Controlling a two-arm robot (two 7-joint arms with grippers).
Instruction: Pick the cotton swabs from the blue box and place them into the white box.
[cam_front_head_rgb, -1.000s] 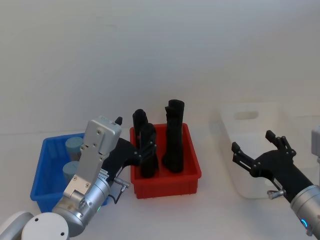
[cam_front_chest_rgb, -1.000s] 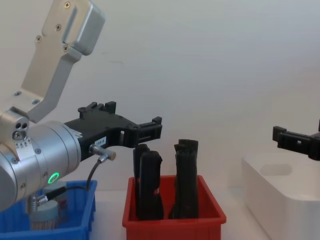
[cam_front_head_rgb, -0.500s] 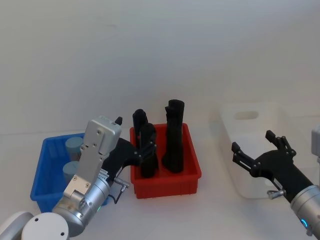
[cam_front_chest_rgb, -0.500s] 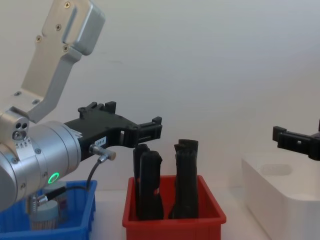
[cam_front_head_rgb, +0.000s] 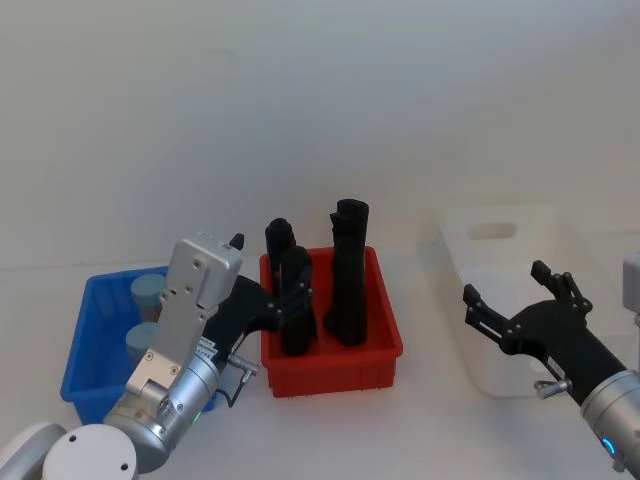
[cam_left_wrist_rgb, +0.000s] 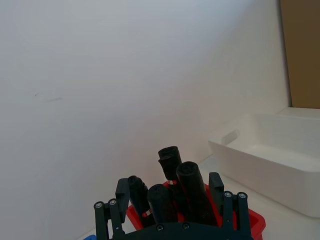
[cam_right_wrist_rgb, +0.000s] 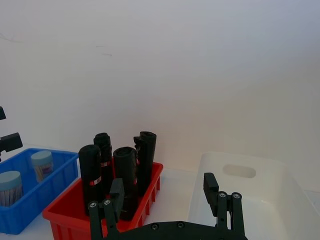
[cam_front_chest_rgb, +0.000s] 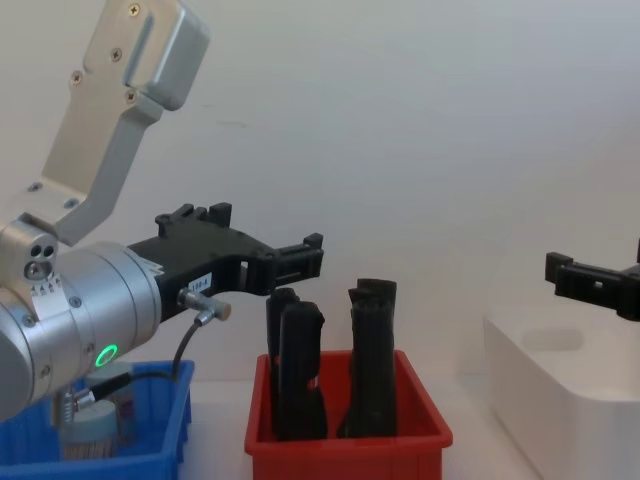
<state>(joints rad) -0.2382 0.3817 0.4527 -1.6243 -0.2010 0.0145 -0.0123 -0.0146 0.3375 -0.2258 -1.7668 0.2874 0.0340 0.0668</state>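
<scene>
The blue box (cam_front_head_rgb: 82, 350) stands at the table's left with two cotton swabs jars in it, one at the back (cam_front_head_rgb: 150, 291) and one nearer (cam_front_head_rgb: 139, 342); the right wrist view shows both jars (cam_right_wrist_rgb: 42, 164) (cam_right_wrist_rgb: 10, 187). My left gripper (cam_front_head_rgb: 268, 270) hovers open, raised between the blue box and the red bin, holding nothing. The white box (cam_front_head_rgb: 500, 300) sits at the right. My right gripper (cam_front_head_rgb: 505, 282) hangs open over the white box's near side, its fingers (cam_right_wrist_rgb: 209, 182) bare.
A red bin (cam_front_head_rgb: 340, 368) stands between the two boxes, holding several tall black bar-shaped objects (cam_front_head_rgb: 350, 270) upright. A plain white wall rises close behind the table. Bare table surface lies in front of the bins.
</scene>
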